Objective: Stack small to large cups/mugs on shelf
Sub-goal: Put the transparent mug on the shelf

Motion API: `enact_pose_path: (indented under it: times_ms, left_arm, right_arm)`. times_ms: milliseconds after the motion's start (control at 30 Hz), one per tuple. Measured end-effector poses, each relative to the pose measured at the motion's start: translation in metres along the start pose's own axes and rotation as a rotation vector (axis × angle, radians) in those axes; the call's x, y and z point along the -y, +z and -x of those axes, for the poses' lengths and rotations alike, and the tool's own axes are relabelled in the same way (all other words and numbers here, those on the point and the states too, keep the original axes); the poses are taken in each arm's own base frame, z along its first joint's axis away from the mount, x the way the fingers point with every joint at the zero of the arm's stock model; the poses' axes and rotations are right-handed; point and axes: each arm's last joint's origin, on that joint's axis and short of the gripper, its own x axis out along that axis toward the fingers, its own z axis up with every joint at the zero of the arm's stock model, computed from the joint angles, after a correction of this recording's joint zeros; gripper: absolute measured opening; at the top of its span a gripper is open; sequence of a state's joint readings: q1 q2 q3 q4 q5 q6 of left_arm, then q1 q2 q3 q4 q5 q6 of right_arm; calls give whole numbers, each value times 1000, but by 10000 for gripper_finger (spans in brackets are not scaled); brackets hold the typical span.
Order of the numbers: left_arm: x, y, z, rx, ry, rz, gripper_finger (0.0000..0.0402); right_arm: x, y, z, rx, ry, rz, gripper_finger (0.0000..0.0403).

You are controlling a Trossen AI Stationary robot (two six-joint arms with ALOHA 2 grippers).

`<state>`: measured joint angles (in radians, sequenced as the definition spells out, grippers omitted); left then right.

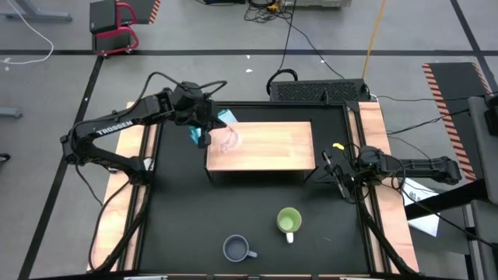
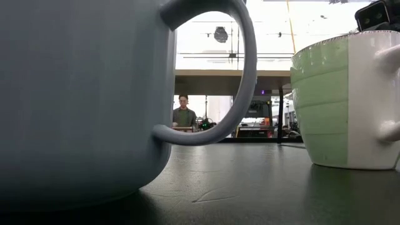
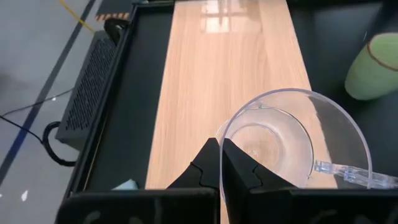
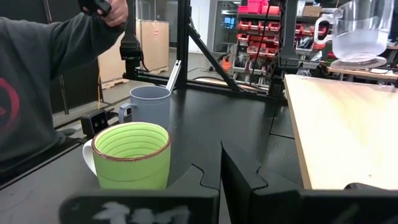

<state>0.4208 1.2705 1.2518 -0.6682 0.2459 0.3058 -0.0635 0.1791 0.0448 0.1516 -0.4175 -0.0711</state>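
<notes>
The clear glass cup is over the left end of the light wooden shelf, held by my left gripper, which is shut on it. The green mug with the white handle stands upright on the black table in front of the shelf. The grey-blue mug stands near the table's near edge, filling the low view. My right gripper waits shut by the shelf's right end, touching nothing. My left gripper holds the glass cup by its rim, on the side away from the handle. One finger shows inside the cup and the other outside the wall. In the right wrist view the cup is upright, its base slightly above the shelf top.
A pale blue scrap lies behind the shelf's left end. A black grille box sits past the far edge. A person's sleeve and hand reach in near the table's near side. Bare shelf top stretches to the right of the cup.
</notes>
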Motion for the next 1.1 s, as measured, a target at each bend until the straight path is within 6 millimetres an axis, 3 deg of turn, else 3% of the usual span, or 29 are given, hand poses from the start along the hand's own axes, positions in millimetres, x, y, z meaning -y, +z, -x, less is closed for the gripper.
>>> enact_pose_path:
  times_ms: [467, 1100]
  left_arm:
    - [15, 14, 19, -64, -24, -90, 0]
    - [26, 8, 0, -196, -80, -128, 0]
  right_arm:
    - [0, 0, 0, 1, 0, 20, 0]
    - [0, 2, 0, 15, -2, 27, 0]
